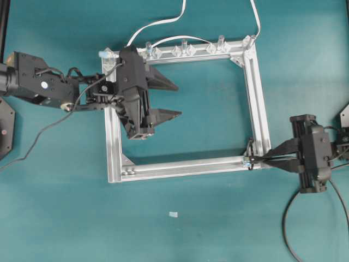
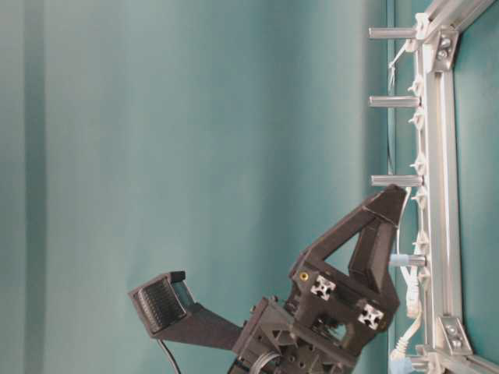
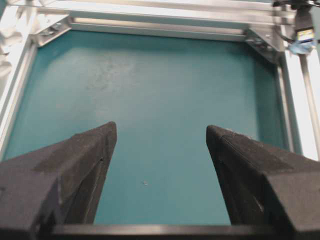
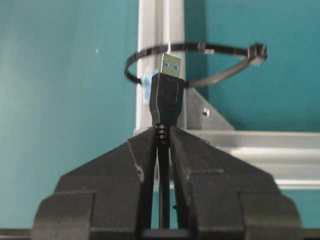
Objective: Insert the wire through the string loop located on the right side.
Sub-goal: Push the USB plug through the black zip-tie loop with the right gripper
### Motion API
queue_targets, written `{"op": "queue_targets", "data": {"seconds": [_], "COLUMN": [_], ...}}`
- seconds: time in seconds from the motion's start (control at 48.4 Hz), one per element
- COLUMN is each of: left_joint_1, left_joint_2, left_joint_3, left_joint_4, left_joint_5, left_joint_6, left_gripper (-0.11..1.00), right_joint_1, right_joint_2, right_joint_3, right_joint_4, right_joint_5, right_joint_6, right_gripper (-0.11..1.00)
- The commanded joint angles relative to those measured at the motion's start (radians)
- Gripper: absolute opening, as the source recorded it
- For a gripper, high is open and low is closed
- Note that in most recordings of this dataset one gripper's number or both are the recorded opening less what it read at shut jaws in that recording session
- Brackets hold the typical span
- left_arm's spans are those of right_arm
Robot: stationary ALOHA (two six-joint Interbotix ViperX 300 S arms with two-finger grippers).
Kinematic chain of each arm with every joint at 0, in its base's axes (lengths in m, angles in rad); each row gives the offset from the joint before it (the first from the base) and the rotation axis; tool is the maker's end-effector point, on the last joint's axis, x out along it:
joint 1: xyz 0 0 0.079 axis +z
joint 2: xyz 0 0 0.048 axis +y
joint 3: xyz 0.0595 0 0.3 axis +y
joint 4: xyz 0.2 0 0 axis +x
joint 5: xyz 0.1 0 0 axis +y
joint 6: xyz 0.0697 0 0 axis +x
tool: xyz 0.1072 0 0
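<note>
Wire (image 4: 165, 95) pinched between right fingers (image 4: 200, 165)

Silver frame (image 1: 256, 93), white cables (image 1: 163, 23), teal table (image 1: 218, 229)

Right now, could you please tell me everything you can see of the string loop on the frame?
The string loop is a thin, dark band, plastic-looking like a cable tie, bent into a wide oval with a small blocky head at its right end. It stands beside the silver frame near a corner bracket, with a pale blue tag at its base. The wire, pinched in the shut right gripper, points its metal plug tip at the opening; whether the tip has entered cannot be told.
</note>
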State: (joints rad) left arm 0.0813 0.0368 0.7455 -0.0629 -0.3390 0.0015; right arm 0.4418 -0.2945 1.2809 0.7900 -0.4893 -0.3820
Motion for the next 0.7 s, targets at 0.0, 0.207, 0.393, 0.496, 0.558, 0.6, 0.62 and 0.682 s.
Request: {"op": "queue_targets", "data": {"seconds": [0.0, 0.207, 0.393, 0.496, 0.558, 0.6, 0.62, 0.682], "left_joint_1": [-0.014, -0.034, -0.046, -0.051, -0.051, -0.051, -0.051, -0.052], "left_joint_2": [-0.009, -0.009, -0.009, -0.011, -0.009, -0.011, -0.009, -0.009], "left_joint_3": [-0.014, -0.005, 0.006, 0.008, 0.008, 0.008, 0.008, 0.006], "left_joint_4": [0.0, 0.0, 0.0, 0.0, 0.0, 0.0, 0.0, 0.0], "left_joint_5": [-0.005, -0.005, -0.005, -0.005, -0.005, -0.005, -0.005, -0.005], "left_joint_6": [-0.006, -0.005, -0.006, -0.006, -0.006, -0.006, -0.006, -0.006], "left_gripper": [0.74, 0.74, 0.74, 0.74, 0.74, 0.74, 0.74, 0.74], "right_joint_1": [-0.009, -0.031, -0.052, -0.055, -0.055, -0.058, -0.057, -0.06], "right_joint_2": [0.006, 0.023, 0.037, 0.046, 0.048, 0.048, 0.048, 0.048], "right_joint_3": [-0.031, -0.054, -0.072, -0.077, -0.081, -0.081, -0.081, -0.081], "right_joint_4": [-0.005, -0.035, -0.063, -0.064, -0.064, -0.064, -0.064, -0.064], "right_joint_5": [-0.011, -0.008, -0.002, -0.002, -0.002, -0.002, 0.0, 0.0], "right_joint_6": [-0.002, -0.002, -0.002, -0.002, -0.002, -0.002, -0.002, -0.002], "right_gripper": [0.12, 0.12, 0.12, 0.12, 0.12, 0.12, 0.12, 0.12]}}
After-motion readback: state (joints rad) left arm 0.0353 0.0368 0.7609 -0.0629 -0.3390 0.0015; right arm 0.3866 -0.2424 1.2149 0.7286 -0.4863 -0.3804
